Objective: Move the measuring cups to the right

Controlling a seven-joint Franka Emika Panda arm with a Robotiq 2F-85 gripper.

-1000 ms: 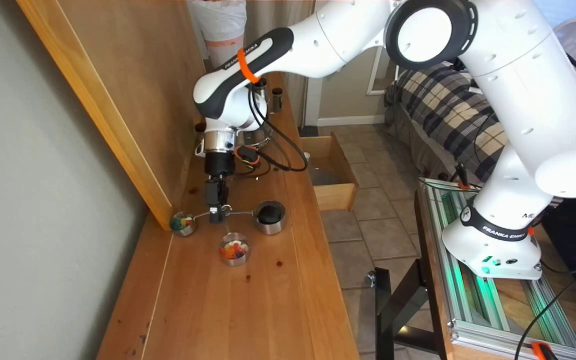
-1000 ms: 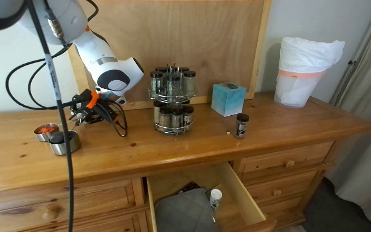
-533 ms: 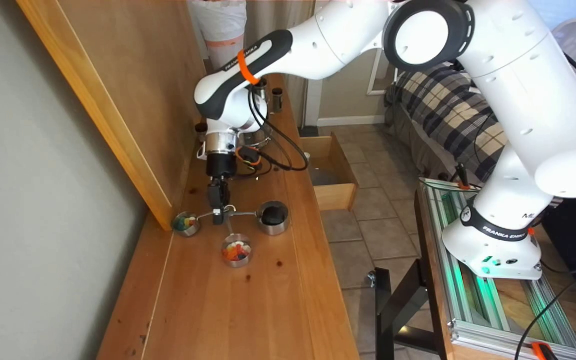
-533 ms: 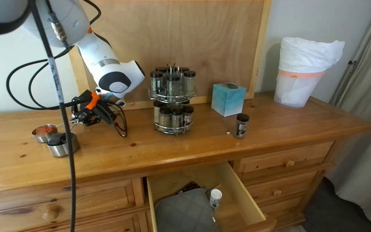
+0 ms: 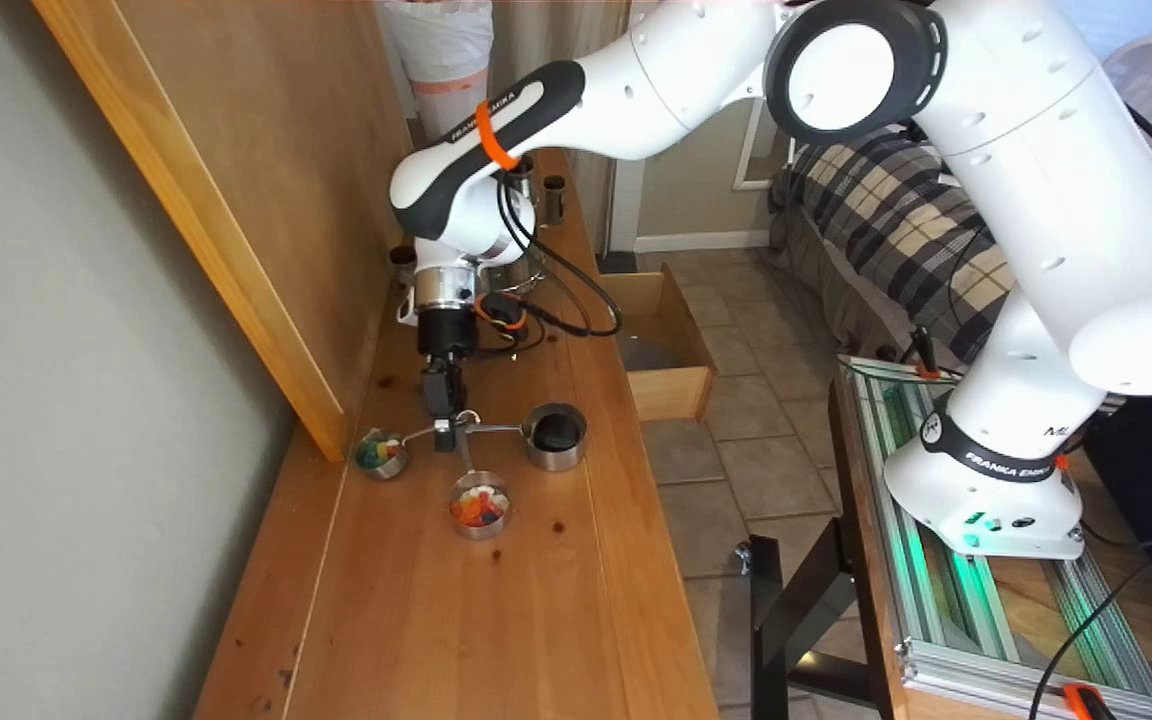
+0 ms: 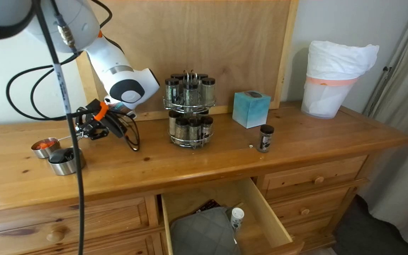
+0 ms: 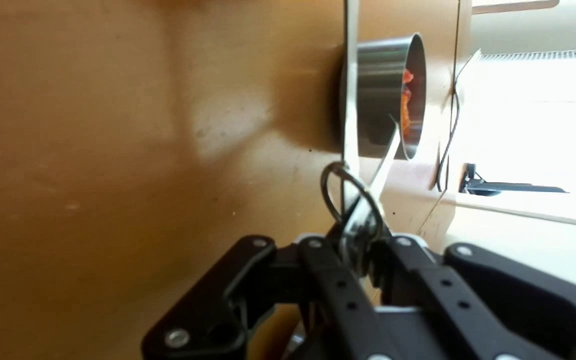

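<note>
The measuring cups are a ring-joined set of small metal cups with thin handles. In an exterior view, the green-filled cup (image 5: pixel 386 467) is left, the orange-red-filled cup (image 5: pixel 482 530) nearest the camera, and the black-filled cup (image 5: pixel 556 460) right. The orange-red-filled cup (image 6: pixel 41 154) and black-filled cup (image 6: pixel 62 168) also show in an exterior view; the green-filled one is hidden there. My gripper (image 5: pixel 447 437) is shut on the handles near the ring (image 7: pixel 325 192). In the wrist view, the gripper (image 7: pixel 358 244) has the handles between its fingers; the orange-red-filled cup (image 7: pixel 375 67) lies beyond.
The cups are on or just above the wooden dresser top (image 5: pixel 436 620). A wooden panel (image 6: pixel 225 42) stands behind. A spice rack (image 6: pixel 190 106), tissue box (image 6: pixel 251 109), loose jar (image 6: pixel 265 139) and bin (image 6: pixel 326 95) stand along the dresser. A drawer (image 6: pixel 267 226) is open below.
The gripper and the cups have shifted slightly together, rightward and toward the camera in one exterior view, leftward in another. The gripper has closed on the handles.
</note>
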